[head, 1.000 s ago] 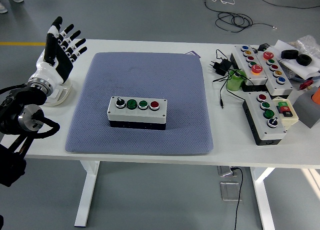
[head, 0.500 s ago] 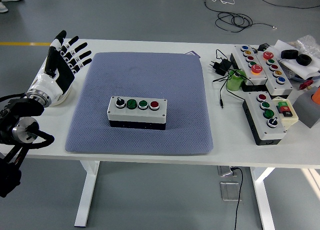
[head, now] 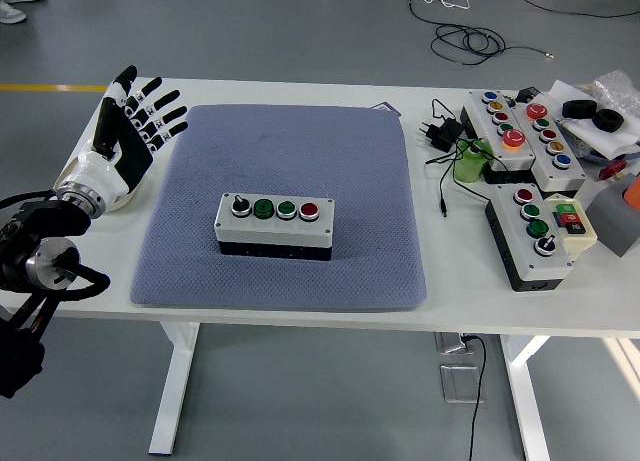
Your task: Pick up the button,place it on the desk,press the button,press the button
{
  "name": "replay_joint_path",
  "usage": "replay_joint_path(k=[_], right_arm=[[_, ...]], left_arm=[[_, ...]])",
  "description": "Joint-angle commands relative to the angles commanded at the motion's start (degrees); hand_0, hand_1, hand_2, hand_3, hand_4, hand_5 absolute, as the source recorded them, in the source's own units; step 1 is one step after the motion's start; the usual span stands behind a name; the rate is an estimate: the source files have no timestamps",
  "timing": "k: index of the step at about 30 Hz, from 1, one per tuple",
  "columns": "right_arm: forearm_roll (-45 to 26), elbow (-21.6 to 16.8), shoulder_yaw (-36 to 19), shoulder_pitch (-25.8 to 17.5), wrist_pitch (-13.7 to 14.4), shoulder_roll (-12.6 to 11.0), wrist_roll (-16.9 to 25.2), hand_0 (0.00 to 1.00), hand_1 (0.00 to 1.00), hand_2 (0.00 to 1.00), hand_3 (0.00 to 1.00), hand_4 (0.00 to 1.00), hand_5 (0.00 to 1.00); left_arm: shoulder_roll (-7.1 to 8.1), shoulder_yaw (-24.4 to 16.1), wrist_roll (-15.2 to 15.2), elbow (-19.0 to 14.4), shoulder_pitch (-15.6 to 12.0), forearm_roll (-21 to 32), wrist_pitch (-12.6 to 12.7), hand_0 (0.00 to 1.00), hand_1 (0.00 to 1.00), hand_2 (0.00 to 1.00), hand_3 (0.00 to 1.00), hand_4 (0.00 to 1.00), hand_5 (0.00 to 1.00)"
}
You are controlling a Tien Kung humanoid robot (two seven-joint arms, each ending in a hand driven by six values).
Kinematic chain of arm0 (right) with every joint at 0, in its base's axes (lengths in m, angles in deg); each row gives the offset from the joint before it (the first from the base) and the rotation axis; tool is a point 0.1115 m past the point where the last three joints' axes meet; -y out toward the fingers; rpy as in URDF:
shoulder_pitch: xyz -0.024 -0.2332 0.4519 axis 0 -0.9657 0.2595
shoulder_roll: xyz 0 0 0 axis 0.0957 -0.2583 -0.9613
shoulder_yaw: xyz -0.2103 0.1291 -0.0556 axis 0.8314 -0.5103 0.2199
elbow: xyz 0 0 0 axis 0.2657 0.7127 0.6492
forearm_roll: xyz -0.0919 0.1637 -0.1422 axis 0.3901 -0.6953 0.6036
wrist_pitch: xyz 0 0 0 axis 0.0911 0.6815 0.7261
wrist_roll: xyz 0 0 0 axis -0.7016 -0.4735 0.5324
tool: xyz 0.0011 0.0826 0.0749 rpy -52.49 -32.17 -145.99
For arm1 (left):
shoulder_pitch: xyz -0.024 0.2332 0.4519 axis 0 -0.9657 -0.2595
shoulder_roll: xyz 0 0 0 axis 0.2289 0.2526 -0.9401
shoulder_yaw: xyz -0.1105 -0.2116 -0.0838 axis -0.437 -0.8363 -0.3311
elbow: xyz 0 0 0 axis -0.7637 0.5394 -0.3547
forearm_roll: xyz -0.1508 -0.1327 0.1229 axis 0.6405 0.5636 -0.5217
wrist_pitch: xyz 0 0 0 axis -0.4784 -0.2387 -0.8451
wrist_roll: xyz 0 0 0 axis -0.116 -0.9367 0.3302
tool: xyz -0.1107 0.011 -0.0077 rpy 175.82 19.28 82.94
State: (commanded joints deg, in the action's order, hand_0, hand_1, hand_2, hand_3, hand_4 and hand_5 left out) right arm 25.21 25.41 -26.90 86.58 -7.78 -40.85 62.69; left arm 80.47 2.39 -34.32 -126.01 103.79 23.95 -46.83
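At the left edge the left arm (head: pixel 40 246) comes in from the lower corner, black at the joints, and ends in the left hand (head: pixel 125 141), which is raised over the bench's (head: pixel 300 306) left margin. Its palm stands nearly upright and its fingers (head: pixel 150 106) are spread and straight, pointing up and to the far right; they hold nothing. The fingertips reach just over the left border of a blue-grey mat (head: pixel 290 201) that covers the middle of the bench.

The button box (head: pixel 273 224) lies on the mat, slightly nearer than its centre and well apart from the hand. Its long axis runs left to right, parallel to the near edge, and its face points up. Along that face sit a black knob, two green buttons and a red button, in that order.

Further right, off the mat, lie a black plug with cable (head: pixel 441 146), a green roll (head: pixel 470 164) and three more button panels (head: pixel 530 186).
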Motion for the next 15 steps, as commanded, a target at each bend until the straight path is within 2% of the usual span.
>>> replay_joint_path(k=[15], right_arm=[[-0.3, 0.0, 0.1, 0.6, -0.1, 0.1, 0.2, 0.654, 0.510, 0.551, 0.604, 0.297, 0.407]], left_arm=[[0.15, -0.2, -0.7, 0.3, 0.5, 0.1, -0.1, 0.855, 0.846, 0.875, 0.915, 0.691, 0.998]])
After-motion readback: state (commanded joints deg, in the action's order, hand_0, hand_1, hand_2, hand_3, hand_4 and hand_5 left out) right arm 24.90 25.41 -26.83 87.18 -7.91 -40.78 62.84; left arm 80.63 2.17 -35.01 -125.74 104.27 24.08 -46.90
